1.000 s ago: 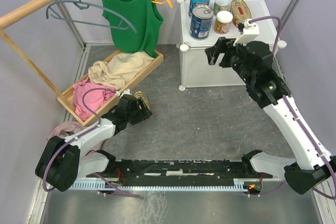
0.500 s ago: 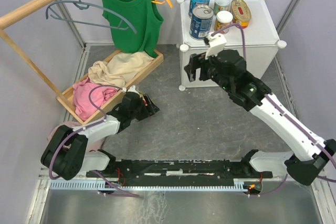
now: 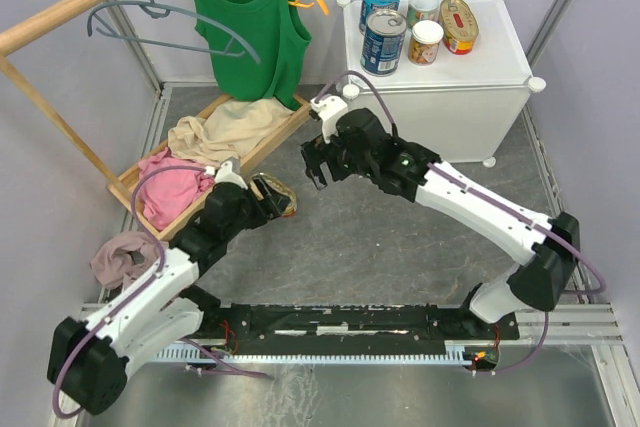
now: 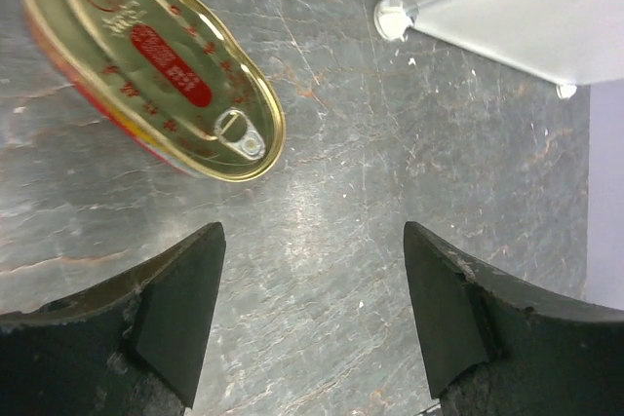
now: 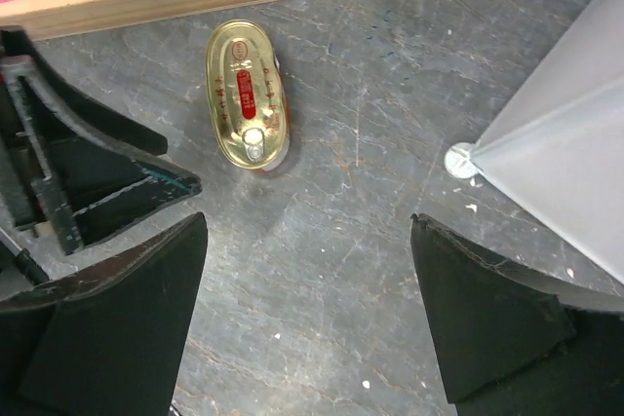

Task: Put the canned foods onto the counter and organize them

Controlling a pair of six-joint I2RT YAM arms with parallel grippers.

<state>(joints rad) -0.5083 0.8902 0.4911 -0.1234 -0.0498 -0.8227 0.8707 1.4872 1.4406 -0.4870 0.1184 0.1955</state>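
The cans point(image 3: 427, 42) are nearly all on the bench point(image 3: 490, 65), the white cube at the far right. From above, two tall blue tins point(image 3: 383, 42) stand at its far left corner, with two small white-lidded cans point(image 3: 423, 7) just beside them and one flat oval tin point(image 3: 459, 25) to their right, all packed close as a tidy group. The sixth, a second oval tin point(image 3: 277, 193), lies on the grey floor point(image 3: 400, 237) just off the long right side of the wooden tray point(image 3: 292, 115), which holds pink and beige clothes point(image 3: 170, 187). The left fingers point(image 3: 262, 209) sit right beside that tin on its near left, and the right fingers point(image 3: 316, 169) hang high a little to its right, so both arms seem aimed at this one tin. From the left wrist, the fingers are spread with only bare floor between them. The tin lies flat, pull-tab up, ahead and off to one side, not yet within the gap, and a round foot point(image 4: 393, 17) of the bench shows beyond. From the right wrist, those fingers are also spread wide and hold nothing. The tin lies ahead of them, lengthwise, just short of the tray's wooden wall, with the left arm's black fingers close at one side. Lying so flat and low, it probably has to be pinched across its narrow width, and the other arm beside it leaves little room.
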